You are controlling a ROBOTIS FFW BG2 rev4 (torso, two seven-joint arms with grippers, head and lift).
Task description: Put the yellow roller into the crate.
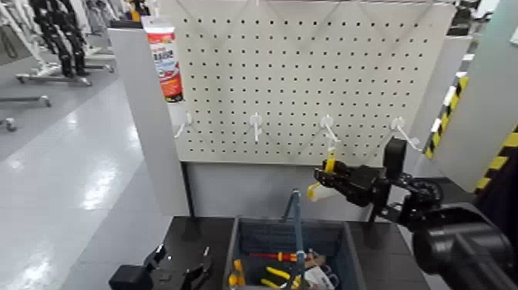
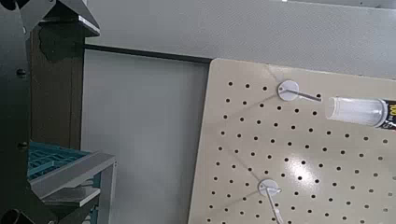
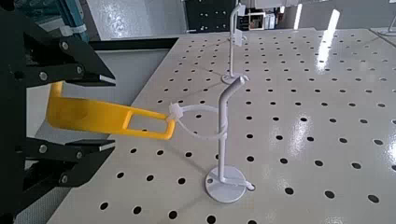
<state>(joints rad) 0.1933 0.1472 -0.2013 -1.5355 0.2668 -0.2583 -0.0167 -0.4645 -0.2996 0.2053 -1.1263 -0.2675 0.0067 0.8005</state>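
Nearest, low in the head view: left gripper point(image 1: 181, 271) parked on the dark tabletop point(image 1: 202, 231) just left of the crate; its fingers are parted.

Crate point(image 1: 350, 248), grey-blue, sits on the table at centre, upright centre handle point(image 1: 296, 224) rising from its middle. Inside lie a red-handled tool point(image 1: 281, 256) and yellow-handled pliers point(image 1: 274, 274), with other items I cannot make out.

Above and right of the crate, right gripper point(image 1: 322, 180) is raised in the air, in front of the lower edge of the pegboard. Its black fingers point(image 3: 65, 70) are clenched on the yellow roller point(image 1: 327, 176) by the yellow handle point(image 3: 103, 118). Right wrist view shows the handle's wire end looped at a white peg hook point(image 3: 225, 140) on the pegboard; hooked on or just touching, cannot tell. Roller is outside the crate, well above it.

Farther back: white pegboard point(image 1: 308, 77) with a row of white hooks along its lower part. A red-and-white tube point(image 1: 165, 60) hangs at its upper left corner beside a grey post point(image 1: 154, 131). Beyond, pale shop floor point(image 1: 62, 154) to the left.
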